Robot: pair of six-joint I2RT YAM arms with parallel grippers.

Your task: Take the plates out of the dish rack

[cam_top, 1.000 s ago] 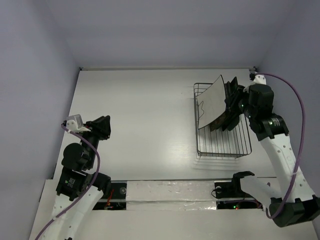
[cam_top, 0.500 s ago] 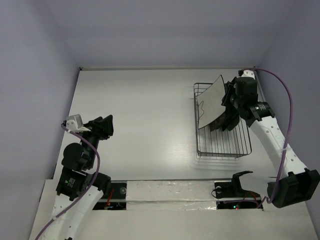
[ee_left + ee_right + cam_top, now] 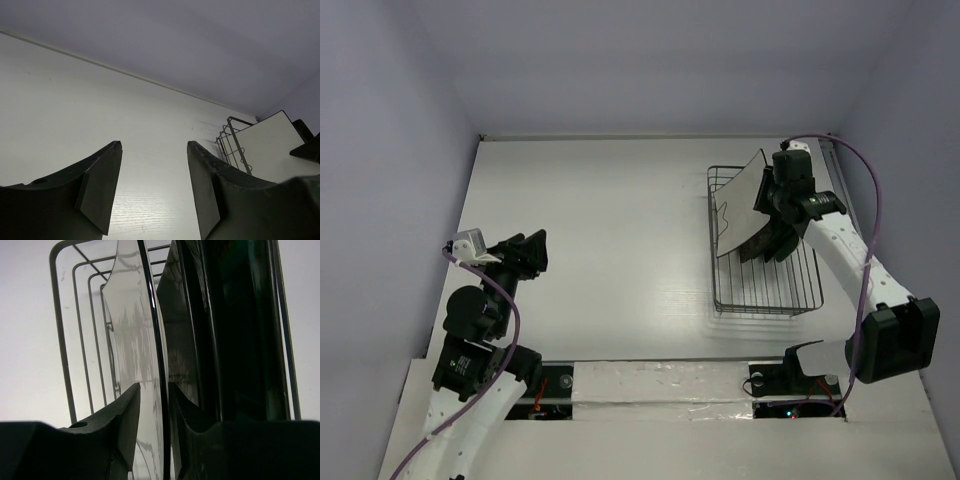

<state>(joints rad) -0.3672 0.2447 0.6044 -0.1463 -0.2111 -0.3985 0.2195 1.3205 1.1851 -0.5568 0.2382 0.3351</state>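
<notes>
The right end effector (image 3: 154, 392) sits at the top of the dish rack (image 3: 765, 295), its jaws set narrow and astride the upper rim of the white plate (image 3: 740, 210). In the right wrist view that rim runs straight between the two fingers, one on each face. Whether the pads already press on it cannot be told.

The plate stands on edge in the rack and leans a little. Its long axis runs downward and away from the end effector, so the way out is probably back along that line.

Just beyond the right-hand finger stand the darker plates (image 3: 200, 340), packed close together in the same rack. Their number cannot be made out.

The left end effector (image 3: 155, 145) is moderately wide and holds nothing. It hangs over the bare surface (image 3: 600, 230), with the rack well away, ahead and to its right. The right arm is much the nearer.
</notes>
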